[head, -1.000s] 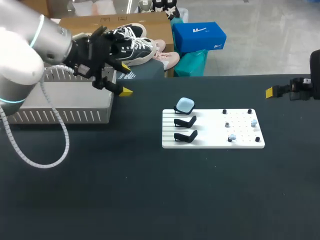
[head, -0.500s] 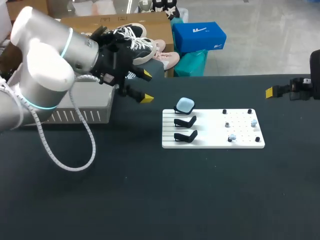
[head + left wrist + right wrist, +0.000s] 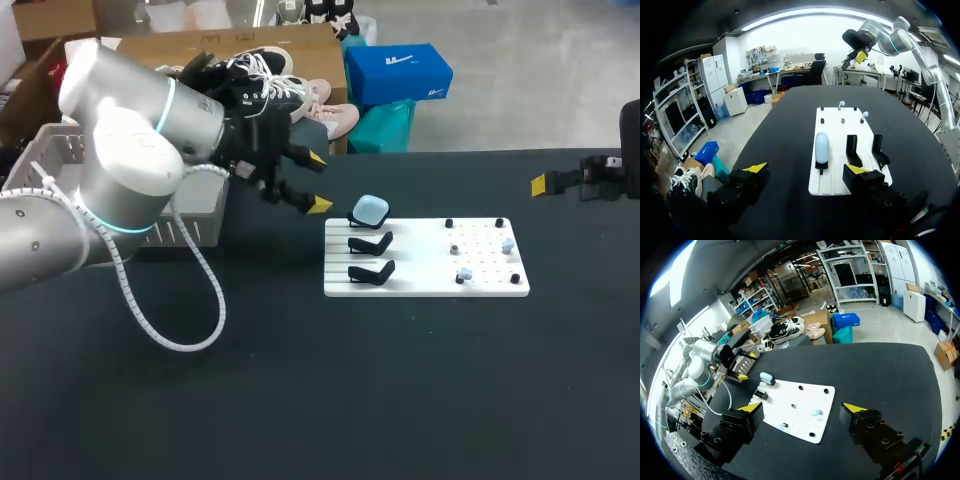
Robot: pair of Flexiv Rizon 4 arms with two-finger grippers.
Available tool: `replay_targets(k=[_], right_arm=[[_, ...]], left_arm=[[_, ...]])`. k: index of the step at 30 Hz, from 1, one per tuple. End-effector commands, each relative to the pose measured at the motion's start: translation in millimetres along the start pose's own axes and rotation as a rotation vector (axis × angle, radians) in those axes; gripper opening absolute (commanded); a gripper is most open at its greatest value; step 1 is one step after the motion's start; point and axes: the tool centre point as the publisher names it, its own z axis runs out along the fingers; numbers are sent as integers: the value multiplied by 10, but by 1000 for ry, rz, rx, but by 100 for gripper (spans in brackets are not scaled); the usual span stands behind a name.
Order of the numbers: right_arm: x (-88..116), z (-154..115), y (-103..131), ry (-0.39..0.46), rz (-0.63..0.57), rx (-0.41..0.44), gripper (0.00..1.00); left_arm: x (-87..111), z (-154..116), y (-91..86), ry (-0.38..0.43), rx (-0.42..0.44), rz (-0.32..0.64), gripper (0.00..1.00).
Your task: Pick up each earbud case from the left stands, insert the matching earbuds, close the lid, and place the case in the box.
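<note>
A pale blue earbud case (image 3: 369, 210) sits shut on the farthest of three black stands on a white board (image 3: 425, 262). The two nearer stands (image 3: 370, 243) (image 3: 371, 271) are empty. Two small earbuds (image 3: 507, 243) (image 3: 464, 273) rest on the board's right half. My left gripper (image 3: 317, 182) hangs open just left of the case, holding nothing. In the left wrist view the case (image 3: 822, 147) lies ahead of the open left gripper (image 3: 806, 168). My right gripper (image 3: 575, 181) stays at the table's far right, and the right wrist view shows the right gripper (image 3: 802, 407) open and empty to the right of the board (image 3: 802, 395).
A grey slotted basket (image 3: 203, 212) stands at the table's left, partly hidden behind my left arm. Small black pegs (image 3: 448, 223) stick up from the board's right half. The table's far edge runs just behind the board.
My left arm has swung right from over the basket to beside the earbud case, its gripper still open. The right arm has not moved.
</note>
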Motion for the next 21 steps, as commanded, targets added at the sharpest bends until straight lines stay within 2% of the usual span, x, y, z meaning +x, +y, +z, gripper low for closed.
replay_targets(k=[1, 9, 12, 15, 17, 18, 19, 21], right_arm=[[0, 0, 0, 0, 0, 0, 100], [0, 0, 0, 0, 0, 0, 100], [0, 0, 0, 0, 0, 0, 100], [0, 0, 0, 0, 0, 0, 100], [0, 0, 0, 0, 0, 0, 100], [0, 0, 0, 0, 0, 0, 100], [0, 0, 0, 0, 0, 0, 100], [0, 0, 0, 0, 0, 0, 100]], left_arm=[[22, 64, 57, 2, 21, 3, 100], [31, 184, -12, -4, 57, -12, 91], [23, 237, -27, -3, 63, -15, 93], [8, 279, -28, -6, 69, -14, 91], [-9, 311, -16, -11, 71, -18, 58], [-24, 315, -13, -13, 71, -19, 57], [-34, 319, -13, -14, 71, -18, 65], [-53, 322, -19, -20, 84, -24, 68]])
